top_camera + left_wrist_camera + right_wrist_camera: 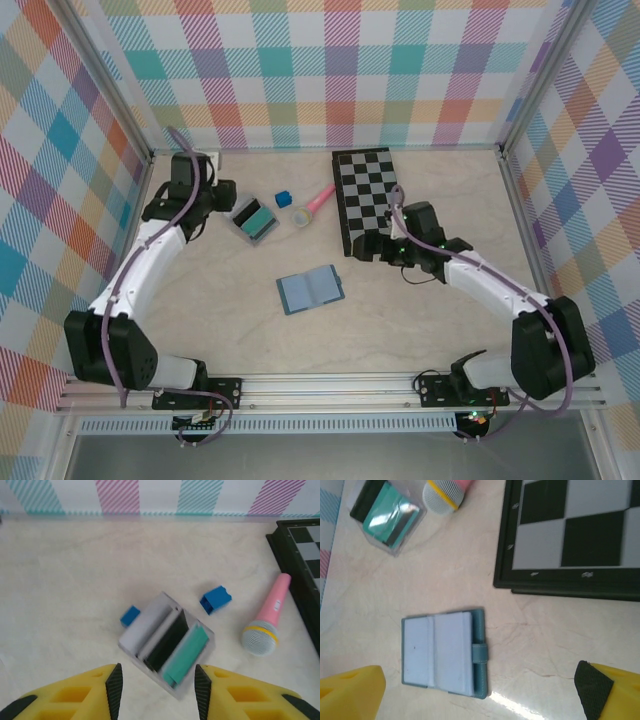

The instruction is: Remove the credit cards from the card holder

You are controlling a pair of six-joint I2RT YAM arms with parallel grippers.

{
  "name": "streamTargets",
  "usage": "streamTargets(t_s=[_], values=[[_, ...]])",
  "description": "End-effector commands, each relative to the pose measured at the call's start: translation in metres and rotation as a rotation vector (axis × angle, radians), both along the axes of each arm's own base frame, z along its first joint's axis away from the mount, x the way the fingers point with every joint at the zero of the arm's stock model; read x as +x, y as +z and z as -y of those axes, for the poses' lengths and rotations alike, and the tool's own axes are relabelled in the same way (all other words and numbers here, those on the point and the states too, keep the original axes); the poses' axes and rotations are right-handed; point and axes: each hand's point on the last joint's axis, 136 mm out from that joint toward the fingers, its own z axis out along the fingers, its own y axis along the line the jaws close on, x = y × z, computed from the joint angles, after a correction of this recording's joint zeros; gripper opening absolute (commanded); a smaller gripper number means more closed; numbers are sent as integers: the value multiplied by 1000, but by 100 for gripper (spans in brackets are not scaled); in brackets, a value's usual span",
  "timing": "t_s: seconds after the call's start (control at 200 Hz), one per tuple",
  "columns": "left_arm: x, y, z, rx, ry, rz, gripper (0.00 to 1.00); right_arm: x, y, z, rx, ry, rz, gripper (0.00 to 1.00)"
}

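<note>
The card holder [310, 290] lies open and flat mid-table, dark teal outside and light blue inside [440, 655], its strap to the right; no card shows in it. A teal credit card [186, 651] and a dark credit card [167, 641] rest in the slots of a small grey tray [142, 630] at the back left [253, 218]. My left gripper [157, 692] is open just short of the tray's near corner and holds nothing. My right gripper [470, 700] is wide open above the table, the card holder ahead of its fingers, beside the chessboard [372, 246].
A black-and-white chessboard [368, 198] takes up the back right. A pink microphone [267, 620] and a blue block [216, 600] lie between the tray and the board. A second blue block [130, 615] touches the tray's far side. Checked walls close the back and sides.
</note>
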Motion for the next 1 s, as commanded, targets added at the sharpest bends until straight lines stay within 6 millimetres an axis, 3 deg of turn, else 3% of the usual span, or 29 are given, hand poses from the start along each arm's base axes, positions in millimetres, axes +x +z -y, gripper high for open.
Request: streamTargets(t_s=[0.0, 0.285, 0.44, 0.57, 0.785, 0.995], values=[[-48, -48, 15, -198, 95, -238, 44, -2, 7, -27, 13, 94, 5, 97], [-112, -97, 51, -377, 158, -458, 43, -23, -38, -72, -122, 203, -143, 82], [-137, -122, 78, -473, 173, -535, 41, -33, -62, -81, -207, 210, -229, 74], [-150, -142, 101, -535, 198, -575, 35, -39, -79, -83, -248, 204, -310, 70], [-157, -163, 129, -563, 204, -597, 27, -43, -85, -86, -269, 209, -358, 67], [-155, -181, 135, -501, 225, -627, 26, -45, -97, -83, -317, 198, -403, 65]])
